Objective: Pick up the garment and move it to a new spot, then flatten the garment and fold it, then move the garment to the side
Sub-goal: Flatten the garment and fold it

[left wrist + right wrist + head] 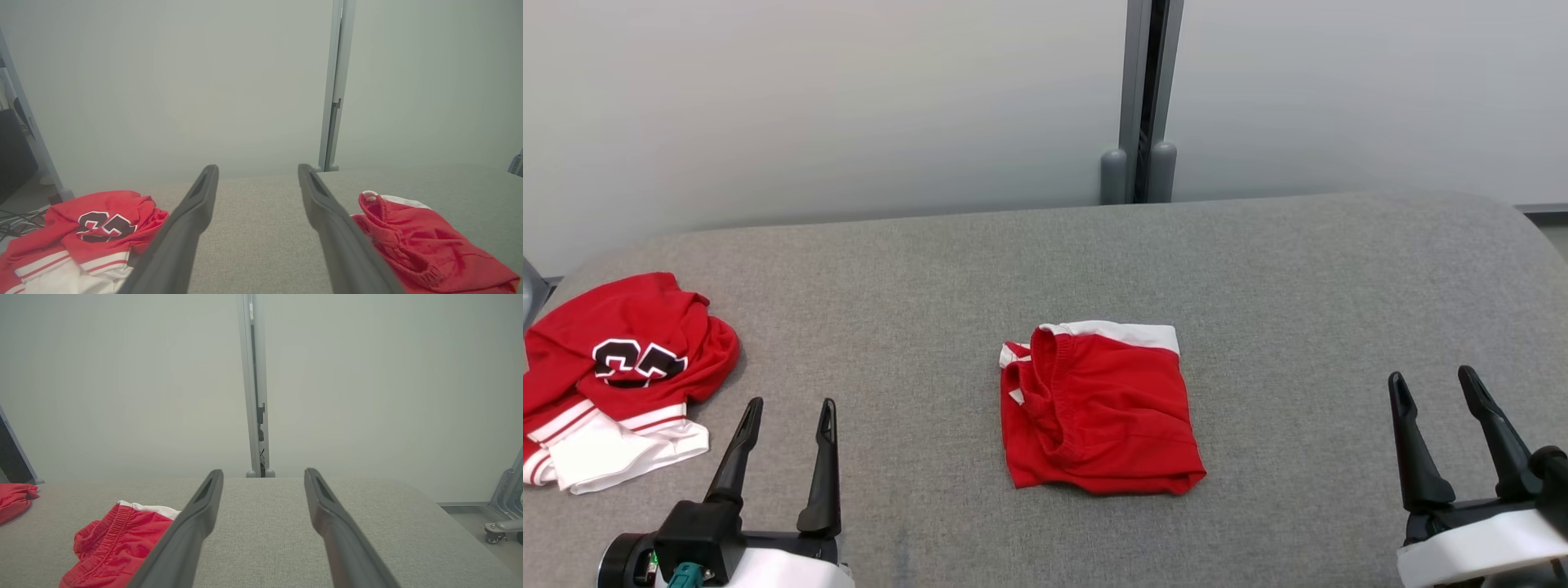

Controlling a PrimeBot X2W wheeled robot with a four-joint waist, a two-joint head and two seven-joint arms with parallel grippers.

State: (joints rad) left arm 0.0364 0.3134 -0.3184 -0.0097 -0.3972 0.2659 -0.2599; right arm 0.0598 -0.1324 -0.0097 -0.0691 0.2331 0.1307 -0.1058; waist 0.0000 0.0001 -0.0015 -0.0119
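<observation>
Scene: A rumpled red garment (1098, 408) with a white band lies in the middle of the grey desk (1298, 269), loosely doubled over, its gathered waistband toward the robot's left.
Left arm: The left tool (792, 404) hangs low at the desk's near edge, fingers spread wide and holding nothing. It is well apart from the garment and near the white hem of a crumpled jersey (621, 367).
Right arm: The right tool (1432, 376) sits at the near right with fingers spread, also empty and well clear of the garment.
Other cloth: The numbered jersey is heaped, unfolded, at the desk's left end.
Step in hand: Flattening and folding are still to come, so picking up the garment and moving it to a new spot appears to be what is next.
Next move calls for: One tool, likely both, must reach in to the garment's edges and close on all the layers together, then carry or slide it toward open desk, probably on the right.
Risk: A grip on the top layer alone would likely leave the rest trailing.
</observation>
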